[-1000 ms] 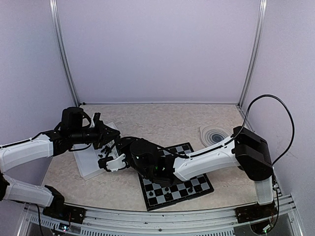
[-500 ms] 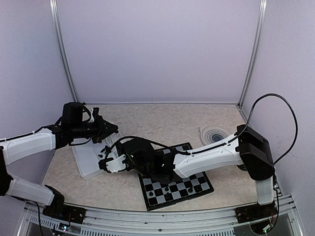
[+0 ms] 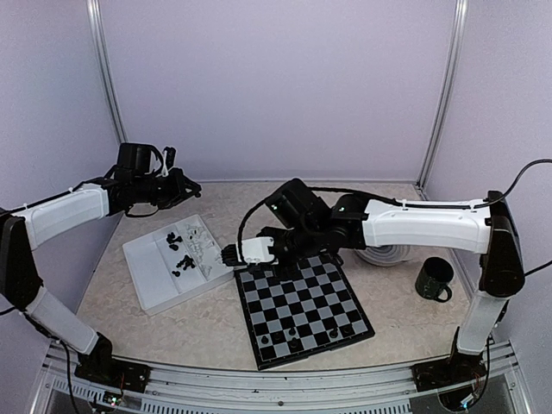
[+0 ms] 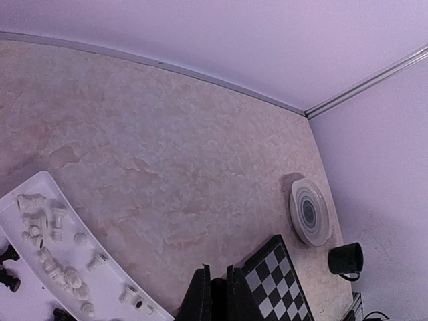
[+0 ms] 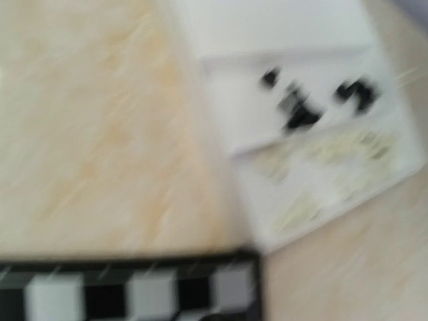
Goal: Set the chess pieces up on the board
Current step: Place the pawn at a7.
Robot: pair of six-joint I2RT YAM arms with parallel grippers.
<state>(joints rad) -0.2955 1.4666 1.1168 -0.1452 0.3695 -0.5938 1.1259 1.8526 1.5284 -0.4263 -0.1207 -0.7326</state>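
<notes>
Black-and-grey checkered board (image 3: 302, 304), white tray (image 3: 151, 280), seemingly dark green mug (image 3: 434, 280).

Flat checkered board (image 3: 304, 297), few black chess pieces (image 3: 293, 343) on its near rows

White tray (image 3: 159, 285) at left, ringed grey plate (image 4: 309, 212) near dark mug (image 3: 434, 280) at right

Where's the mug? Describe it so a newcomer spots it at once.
Start at the chessboard, the black-and-grey checked square, and look out past its right edge. The mug stands there on the tabletop, beside the round grey ringed plate, on the plate's right. It is dark, upright and has a handle; the plate is flat and pale.
</notes>
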